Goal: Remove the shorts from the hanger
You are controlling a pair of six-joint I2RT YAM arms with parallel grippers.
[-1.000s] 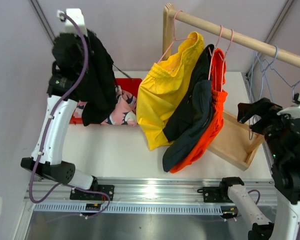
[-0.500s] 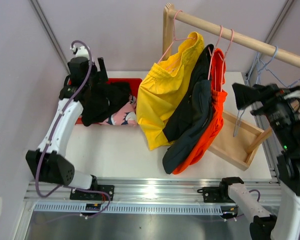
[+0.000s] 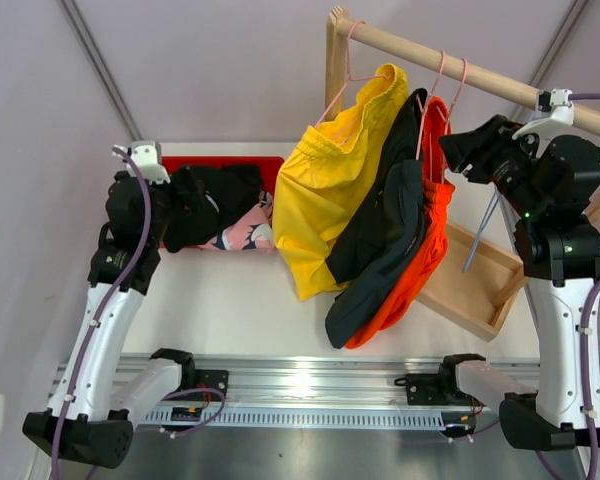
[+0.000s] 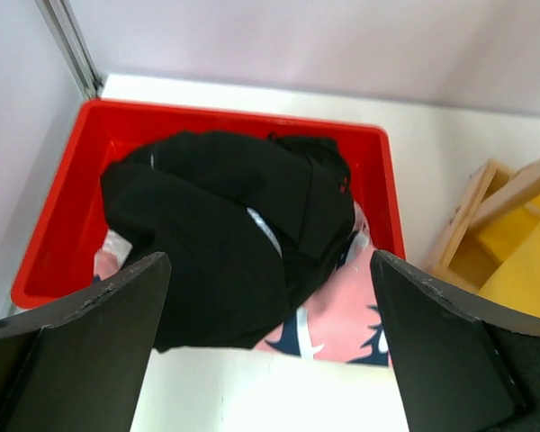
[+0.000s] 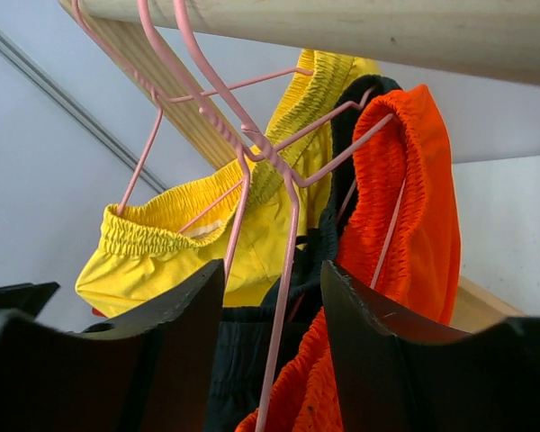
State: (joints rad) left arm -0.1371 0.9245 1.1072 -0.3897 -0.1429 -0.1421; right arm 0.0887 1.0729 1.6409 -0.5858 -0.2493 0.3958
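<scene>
The left pincer (image 4: pixel 270 258) hangs above the red bin (image 4: pixel 61 216) with its jaws spread wide and nothing between them. The bin sits at the back left corner of the tabletop (image 3: pixel 230 300), close to the side wall. In it the black shorts (image 4: pixel 225 207) lie heaped on the pink patterned shorts (image 4: pixel 328 326). Both spill over the bin's near rim.

Three pairs hang on pink hangers (image 5: pixel 274 162) from the wooden rail (image 5: pixel 387 27). The yellow shorts (image 3: pixel 330 190) are on the left, the dark charcoal shorts (image 3: pixel 385 230) in the middle and the orange shorts (image 5: pixel 423 207) on the right, packed together and overlapping. In the top view the yellow pair's left edge overlaps the bin's right end. The hems hang above bare tabletop, which lies open from there to the near metal rail (image 3: pixel 300 385).

The right pincer (image 5: pixel 272 270) is raised just right of the orange waistband, below the rail, with its jaws partly apart and clamped on nothing. One hanger wire lines up with the gap, but I cannot tell whether it touches a finger. The rack's wooden base (image 3: pixel 470 280) lies below it.
</scene>
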